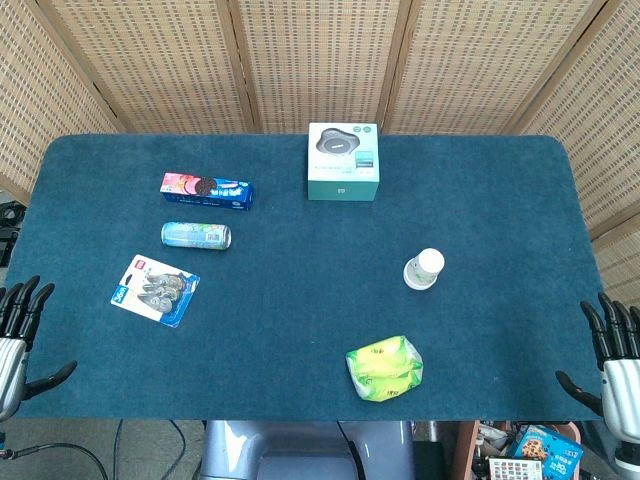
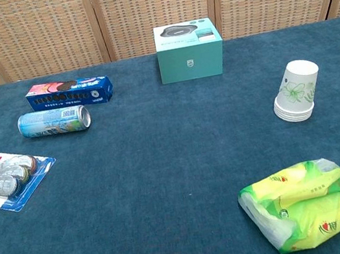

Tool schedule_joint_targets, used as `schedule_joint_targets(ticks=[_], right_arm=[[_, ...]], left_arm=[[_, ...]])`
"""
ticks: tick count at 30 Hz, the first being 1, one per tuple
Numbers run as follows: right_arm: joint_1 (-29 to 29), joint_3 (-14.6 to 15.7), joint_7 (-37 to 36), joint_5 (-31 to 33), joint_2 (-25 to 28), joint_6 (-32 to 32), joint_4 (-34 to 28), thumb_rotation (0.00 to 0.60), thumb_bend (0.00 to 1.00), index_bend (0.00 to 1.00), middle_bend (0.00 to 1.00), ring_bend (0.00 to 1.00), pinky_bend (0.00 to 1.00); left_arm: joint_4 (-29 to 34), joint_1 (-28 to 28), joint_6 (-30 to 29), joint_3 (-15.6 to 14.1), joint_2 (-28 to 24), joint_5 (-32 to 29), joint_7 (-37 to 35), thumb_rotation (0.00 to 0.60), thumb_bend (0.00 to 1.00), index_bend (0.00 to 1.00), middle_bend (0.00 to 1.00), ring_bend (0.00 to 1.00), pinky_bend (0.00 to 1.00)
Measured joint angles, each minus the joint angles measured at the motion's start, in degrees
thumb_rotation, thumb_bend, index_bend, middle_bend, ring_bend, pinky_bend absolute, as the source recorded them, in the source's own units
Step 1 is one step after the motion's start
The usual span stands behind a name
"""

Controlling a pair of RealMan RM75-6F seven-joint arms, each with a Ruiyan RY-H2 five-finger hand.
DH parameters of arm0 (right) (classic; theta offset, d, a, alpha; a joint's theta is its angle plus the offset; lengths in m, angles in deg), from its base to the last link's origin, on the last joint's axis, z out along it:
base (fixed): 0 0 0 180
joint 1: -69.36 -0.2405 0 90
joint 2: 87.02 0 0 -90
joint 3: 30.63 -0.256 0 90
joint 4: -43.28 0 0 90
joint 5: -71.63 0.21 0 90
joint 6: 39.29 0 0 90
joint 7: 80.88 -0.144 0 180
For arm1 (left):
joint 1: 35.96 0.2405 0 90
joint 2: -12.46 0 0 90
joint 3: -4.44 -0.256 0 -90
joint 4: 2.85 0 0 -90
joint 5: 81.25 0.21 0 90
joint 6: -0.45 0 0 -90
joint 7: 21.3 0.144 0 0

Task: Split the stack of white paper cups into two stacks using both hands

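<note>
I have both hands idle at the near corners of the blue-carpeted table (image 1: 300,300): the left hand (image 1: 18,335) and the right hand (image 1: 612,355) each sit with fingers spread and grasping nothing, well apart from the work. The stack of white paper cups (image 2: 297,91) stands upside down on the right half of the table, rims on the cloth, a green flower print on the outer cup. I judge it very light and easily crushed; the nested cups may cling together, so I would steady the lower rims with one hand and lift the upper cups by their tapered wall with the other, squeezing gently.

Near it, toward me, lies a soft, crinkled yellow-green plastic packet (image 2: 300,204). At the far middle stands a stiff teal cardboard box (image 2: 189,50). On the left lie a blue biscuit box (image 2: 69,93), a smooth drink can (image 2: 54,121) on its side, and a flat blister pack (image 2: 8,179).
</note>
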Motion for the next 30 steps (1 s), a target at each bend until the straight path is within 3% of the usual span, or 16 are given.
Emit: schedule_joint_targets(ticks=[15, 18, 23, 30], right_arm=[[-3.02, -2.19, 6.19, 2.69, -2.23, 4.21, 0.04, 0.6, 0.0, 0.02, 0.0, 0.0, 0.0], [-5.82, -2.77, 5.87, 2.31, -1.36, 8.16, -0.6, 0.6, 0.0, 0.07, 0.04, 0.0, 0.0], [-13.55, -5.41, 4.81, 3.0, 0.43, 18.6, -2.22, 0.6, 0.0, 0.14, 0.15, 0.07, 0.1], [-24.01, -9.25, 0.53, 10.36, 0.49, 35.45, -2.7, 0.6, 0.0, 0.16, 0.21, 0.11, 0.18]], left_arm=[[-1.0, -1.05, 1.79, 1.91, -0.12, -4.83, -0.77, 0.6, 0.07, 0.0, 0.0, 0.0, 0.0], [-1.28, -1.28, 2.38, 2.1, -0.08, -5.76, -0.92, 0.6, 0.07, 0.0, 0.0, 0.0, 0.0], [-1.38, -1.87, 3.25, 2.65, 0.21, -7.18, -0.4, 0.6, 0.07, 0.0, 0.0, 0.0, 0.0], [-1.81, -2.61, 4.37, 3.26, 1.03, -9.19, 0.85, 0.6, 0.07, 0.0, 0.0, 0.0, 0.0]])
